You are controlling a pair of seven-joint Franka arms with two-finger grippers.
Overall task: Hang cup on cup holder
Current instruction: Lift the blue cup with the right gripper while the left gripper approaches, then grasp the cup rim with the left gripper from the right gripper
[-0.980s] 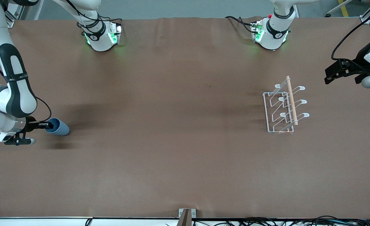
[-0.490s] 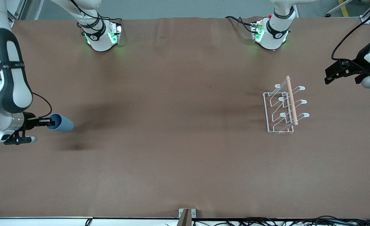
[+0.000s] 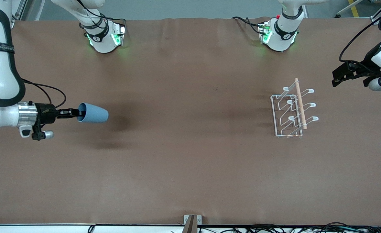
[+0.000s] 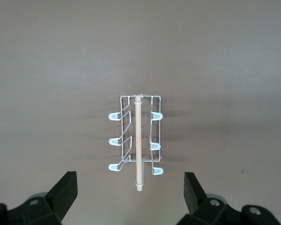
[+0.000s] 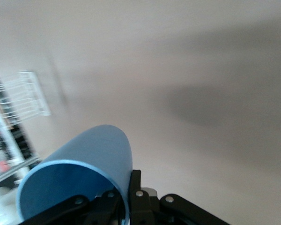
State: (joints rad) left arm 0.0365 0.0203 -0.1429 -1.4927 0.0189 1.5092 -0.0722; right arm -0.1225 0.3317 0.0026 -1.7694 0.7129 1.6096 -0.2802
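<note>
The right end effector (image 3: pixel 75 113) is clenched on the rim of the light-blue cup (image 3: pixel 93 113), holding it on its side in the air over the right arm's end of the brown surface (image 3: pixel 184 155). The left end effector (image 3: pixel 336 76) waits with fingers spread wide, empty, above the surface near the white wire cup holder (image 3: pixel 292 111), which stands at the left arm's end, well apart from the cup.
</note>
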